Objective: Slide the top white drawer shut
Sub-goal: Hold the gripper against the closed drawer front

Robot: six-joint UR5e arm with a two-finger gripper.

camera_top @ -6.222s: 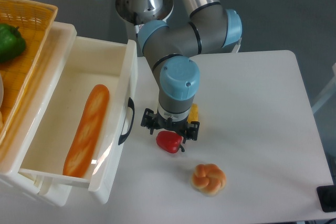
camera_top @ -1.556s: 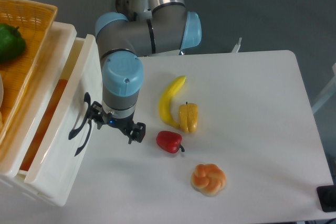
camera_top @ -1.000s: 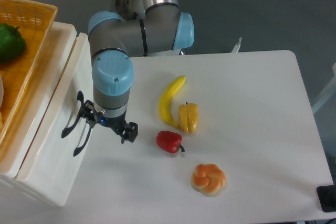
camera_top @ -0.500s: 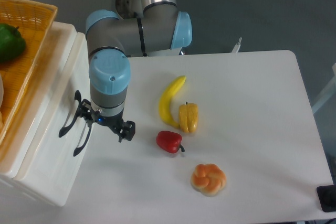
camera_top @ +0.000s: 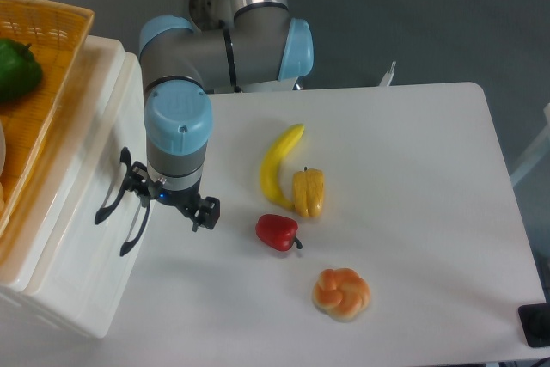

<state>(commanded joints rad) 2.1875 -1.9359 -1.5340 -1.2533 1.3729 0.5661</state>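
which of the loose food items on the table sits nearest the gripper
The red pepper, just right of the gripper; the banana, yellow pepper and bun lie farther off.

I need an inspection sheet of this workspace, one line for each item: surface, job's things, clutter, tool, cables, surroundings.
Surface: white table, no spills seen.
Job's things: top white drawer pushed in, front about flush with the cabinet; its black handle sits above the lower handle.
Clutter: banana, yellow pepper, red pepper, bread roll on the table; green pepper in the orange basket.
Tool: tool at the drawer front, holding nothing; open.
Cables: nothing seen.
Surroundings: grey floor; dark object at the lower right edge.
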